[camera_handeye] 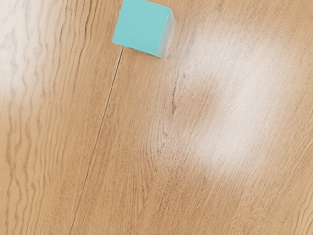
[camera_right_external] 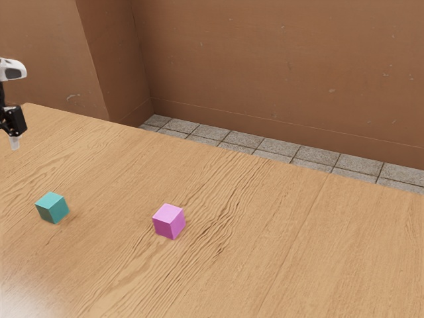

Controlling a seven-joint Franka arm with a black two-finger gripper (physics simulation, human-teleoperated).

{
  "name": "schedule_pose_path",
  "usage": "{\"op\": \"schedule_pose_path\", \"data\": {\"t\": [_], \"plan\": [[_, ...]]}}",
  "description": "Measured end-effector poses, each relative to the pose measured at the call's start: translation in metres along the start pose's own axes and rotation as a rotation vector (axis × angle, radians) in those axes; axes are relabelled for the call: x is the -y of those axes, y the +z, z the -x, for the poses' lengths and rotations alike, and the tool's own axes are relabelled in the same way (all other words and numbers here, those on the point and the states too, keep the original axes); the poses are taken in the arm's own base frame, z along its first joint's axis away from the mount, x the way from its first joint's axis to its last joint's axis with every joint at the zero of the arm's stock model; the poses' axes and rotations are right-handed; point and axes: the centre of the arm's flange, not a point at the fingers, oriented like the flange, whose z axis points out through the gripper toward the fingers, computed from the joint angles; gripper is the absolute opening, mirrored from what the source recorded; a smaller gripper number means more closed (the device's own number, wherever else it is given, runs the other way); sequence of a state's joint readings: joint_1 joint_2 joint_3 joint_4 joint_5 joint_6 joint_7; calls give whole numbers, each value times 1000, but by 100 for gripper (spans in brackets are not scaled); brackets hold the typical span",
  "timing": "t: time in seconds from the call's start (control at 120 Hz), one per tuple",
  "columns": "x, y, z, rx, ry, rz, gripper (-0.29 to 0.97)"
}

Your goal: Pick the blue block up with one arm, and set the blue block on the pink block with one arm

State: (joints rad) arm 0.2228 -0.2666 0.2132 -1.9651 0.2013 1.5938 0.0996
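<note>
Brown plaster walls and a strip of grey stone floor are seen behind a broad wooden table, on which both task things rest. The blue block, more teal than blue, is found toward the exterior view's left, standing alone on the bare wood; the pink block lies to its right, well apart from it, and nothing is stacked on it yet. The hand is caught at the exterior view's left edge, raised above the table and off to the far side of the blue block. Whether it is released or clenched cannot be told, though nothing is seen held in it. In the wrist view the blue block is seen from above, not yet centred under the hand. The block is judged to be light and rigid, with smooth, flat faces that may prove a little slippery. A hold across two opposite side faces, square to them and near mid-height, is advised, so that the block is neither twisted nor squeezed out.
</note>
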Motion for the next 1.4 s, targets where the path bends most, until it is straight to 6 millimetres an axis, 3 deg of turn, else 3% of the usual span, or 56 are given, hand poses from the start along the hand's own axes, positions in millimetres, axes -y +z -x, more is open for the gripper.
{"op": "schedule_pose_path", "data": {"t": [0.1,0.167,0.267,0.375,0.658,0.8,1.008,1.183,1.4], "plan": [[-4,40,-12,10,37,-19,68],[-5,53,-18,-22,66,-27,68],[18,85,-32,-41,69,-26,68],[29,116,-51,-43,96,-38,68],[11,187,-81,-36,221,-71,68],[13,201,-90,-48,260,-95,68],[65,224,-78,-41,193,-92,68],[26,226,-97,-71,270,-84,68],[29,251,-107,-65,258,-68,68]]}}
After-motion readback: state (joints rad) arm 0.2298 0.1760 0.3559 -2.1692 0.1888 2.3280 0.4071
